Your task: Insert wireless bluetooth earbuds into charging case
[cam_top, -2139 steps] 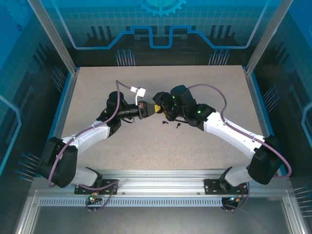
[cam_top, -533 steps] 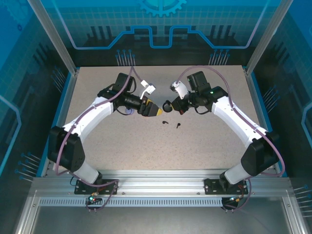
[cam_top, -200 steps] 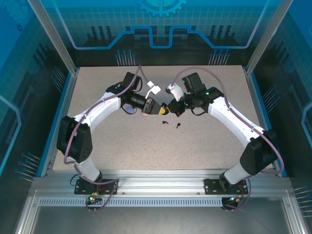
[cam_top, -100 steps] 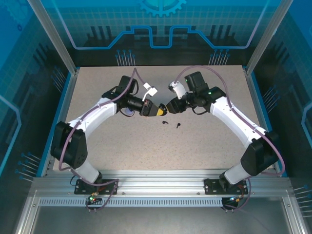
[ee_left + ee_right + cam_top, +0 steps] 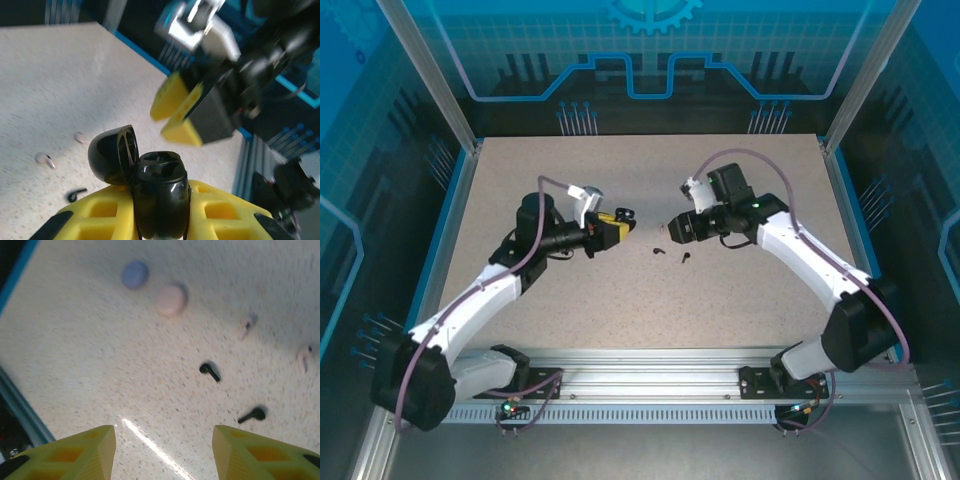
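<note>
Black glossy charging case (image 5: 159, 175), lid flipped open, sits clamped tight in the left gripper (image 5: 161, 212), its wells exposed for loading. The right gripper (image 5: 164, 435) hangs part-open and empty over two black stemmed earbuds (image 5: 210, 371) on the speckled table (image 5: 100, 365), seemingly ready to pick one.

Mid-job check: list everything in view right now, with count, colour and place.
black case: 1, black, lid open, in the left hand
pink case: 1, pale pink, on the table beside the lavender case
lavender case: 1, lavender, on the table
black earbuds: 2, black, loose on the table
pink earbuds: 2, pale pink, loose on the table
table: 1, speckled beige
left hand: 1, yellow fingers, shut on the black case
right hand: 1, yellow fingers, open, empty
</note>
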Controlling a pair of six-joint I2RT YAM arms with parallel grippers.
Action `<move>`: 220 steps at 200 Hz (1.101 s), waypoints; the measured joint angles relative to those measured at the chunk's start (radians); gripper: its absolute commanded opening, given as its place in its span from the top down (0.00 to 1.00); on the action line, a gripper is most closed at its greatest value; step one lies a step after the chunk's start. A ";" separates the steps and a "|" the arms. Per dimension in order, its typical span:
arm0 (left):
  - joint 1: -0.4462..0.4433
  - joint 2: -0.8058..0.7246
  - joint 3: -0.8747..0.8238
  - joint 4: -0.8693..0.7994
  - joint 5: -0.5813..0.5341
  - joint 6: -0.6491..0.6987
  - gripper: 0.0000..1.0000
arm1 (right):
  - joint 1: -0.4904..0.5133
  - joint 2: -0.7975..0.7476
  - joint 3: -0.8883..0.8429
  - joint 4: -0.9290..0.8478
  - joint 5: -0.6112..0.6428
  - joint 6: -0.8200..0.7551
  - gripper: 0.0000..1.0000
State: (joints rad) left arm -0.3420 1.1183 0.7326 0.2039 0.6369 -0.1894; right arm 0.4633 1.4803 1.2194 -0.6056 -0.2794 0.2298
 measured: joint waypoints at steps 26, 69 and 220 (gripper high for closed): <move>0.000 -0.074 -0.032 0.075 -0.071 -0.043 1.00 | 0.032 0.112 0.003 0.000 0.048 0.010 0.45; 0.000 -0.121 -0.032 0.117 -0.104 -0.076 1.00 | 0.068 0.350 0.109 -0.011 0.100 0.014 0.46; -0.001 -0.156 -0.034 0.108 -0.155 -0.101 1.00 | 0.158 0.581 0.248 0.005 0.168 0.104 0.47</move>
State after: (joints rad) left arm -0.3431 0.9619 0.6991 0.3119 0.4820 -0.2901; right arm 0.6212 2.0613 1.4670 -0.6003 -0.1116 0.3340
